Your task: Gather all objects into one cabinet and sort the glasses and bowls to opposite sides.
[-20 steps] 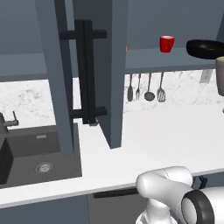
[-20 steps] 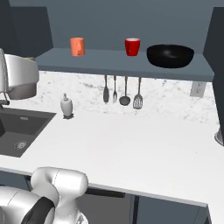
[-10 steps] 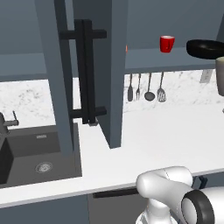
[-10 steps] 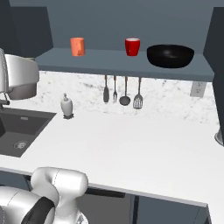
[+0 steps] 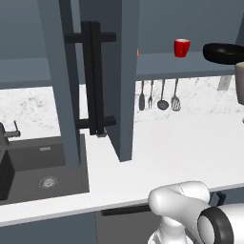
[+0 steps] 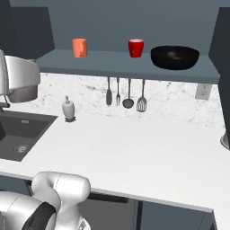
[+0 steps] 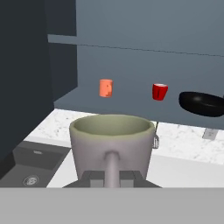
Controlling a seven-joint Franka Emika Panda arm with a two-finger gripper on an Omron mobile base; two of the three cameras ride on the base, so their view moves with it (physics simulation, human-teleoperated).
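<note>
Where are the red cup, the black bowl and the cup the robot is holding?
red cup [image 6: 136, 48], right base view, its front wall.
black bowl [image 6: 174, 57], right base view, its outer side.
greyish-tan cup [image 7: 111, 146], hand view, its front wall.

A white worktop [image 6: 148, 152] runs under a speckled backsplash [image 6: 170, 101]. Four long-handled metal utensils [image 6: 125, 92] hang at 12 o'clock. A white soap bottle [image 6: 68, 108] stands at 10 o'clock, beside the black sink [image 6: 20, 132]. An outlet [image 6: 201, 91] sits at 2 o'clock.
</note>
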